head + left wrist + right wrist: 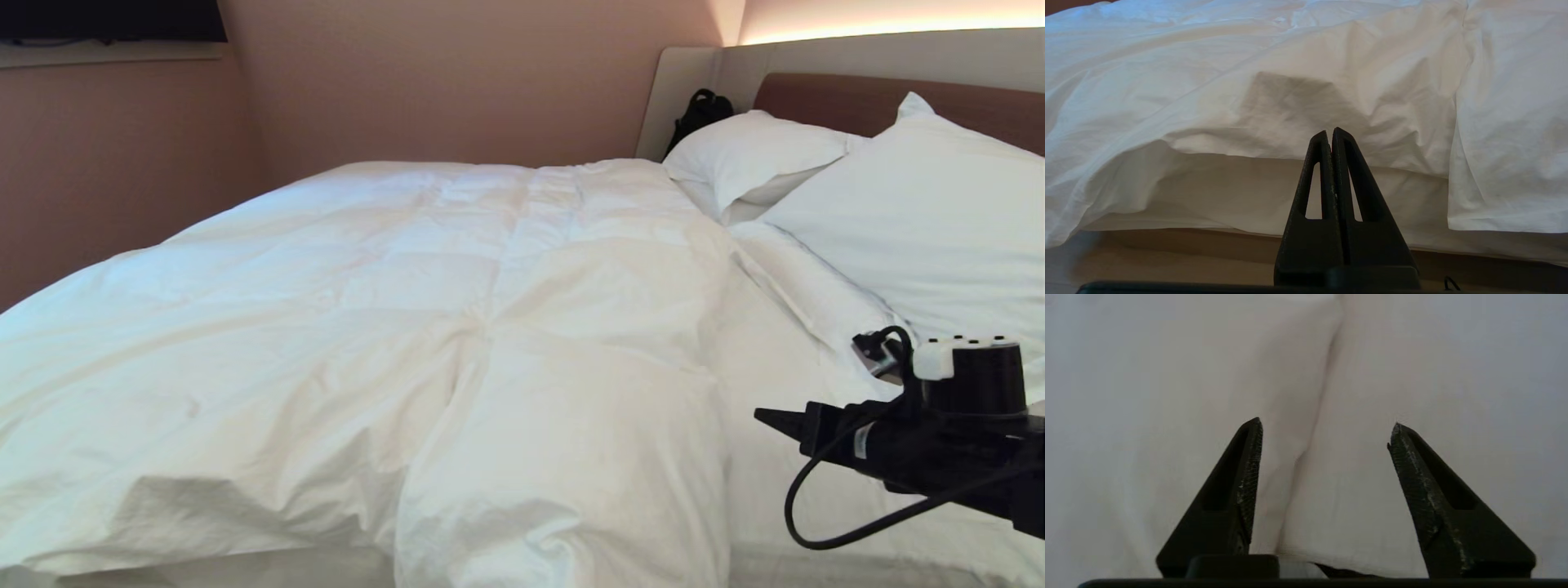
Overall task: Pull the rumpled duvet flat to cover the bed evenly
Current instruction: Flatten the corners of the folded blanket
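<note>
The puffy white duvet (457,327) lies over most of the bed, with a long crease down its middle and a bunched fold at the near edge. The brown headboard (857,102) marks the bed's far right end. My right gripper (771,420) hovers at the near right, open, over smooth white bedding (1372,375) with a soft crease; nothing is between its fingers (1326,425). My left gripper (1329,132) is shut and empty, low beside the bed, pointing at the duvet's overhanging edge (1249,81). The left gripper is out of the head view.
Two white pillows (751,155) (922,212) lean against the headboard. A black bag (702,110) sits in the far corner behind them. A pink wall (122,163) runs close along the bed's far side. The taupe bed base (1167,253) shows under the mattress.
</note>
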You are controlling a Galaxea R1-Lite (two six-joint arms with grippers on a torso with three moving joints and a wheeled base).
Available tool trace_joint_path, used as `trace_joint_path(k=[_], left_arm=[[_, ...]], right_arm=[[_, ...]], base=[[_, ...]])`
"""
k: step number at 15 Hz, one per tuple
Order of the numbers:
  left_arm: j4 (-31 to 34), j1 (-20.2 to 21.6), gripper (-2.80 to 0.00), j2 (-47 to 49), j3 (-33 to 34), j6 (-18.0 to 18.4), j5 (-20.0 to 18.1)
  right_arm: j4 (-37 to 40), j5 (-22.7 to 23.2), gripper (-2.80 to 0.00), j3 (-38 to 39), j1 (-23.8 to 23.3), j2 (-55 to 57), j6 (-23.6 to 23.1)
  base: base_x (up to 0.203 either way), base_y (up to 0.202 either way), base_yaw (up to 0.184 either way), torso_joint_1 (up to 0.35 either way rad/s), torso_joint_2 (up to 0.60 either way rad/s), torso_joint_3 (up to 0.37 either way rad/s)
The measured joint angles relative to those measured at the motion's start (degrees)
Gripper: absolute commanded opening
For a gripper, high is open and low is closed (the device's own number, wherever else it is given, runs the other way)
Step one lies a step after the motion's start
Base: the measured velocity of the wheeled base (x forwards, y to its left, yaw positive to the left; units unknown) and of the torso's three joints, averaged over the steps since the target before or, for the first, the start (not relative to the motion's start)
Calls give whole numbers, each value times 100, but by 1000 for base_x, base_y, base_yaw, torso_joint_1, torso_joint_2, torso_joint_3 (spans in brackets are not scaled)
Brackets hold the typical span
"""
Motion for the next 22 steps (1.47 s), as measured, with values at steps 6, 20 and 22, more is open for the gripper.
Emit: trace_joint_path(k=[6, 20, 22], left_arm=[[2, -2, -280, 0, 0, -2, 0], [0, 0, -280, 0, 0, 0, 0], [0, -2, -280, 0, 0, 0, -2]], right_arm=[[21, -7, 0, 255, 804, -289, 52], [0, 10, 0, 381, 1557, -239, 244], [-3, 9, 0, 368, 1590, -186, 243]], base=[[0, 0, 0, 0, 0, 0], [0, 0, 0, 0, 0, 0], [0, 0, 0, 0, 0, 0]])
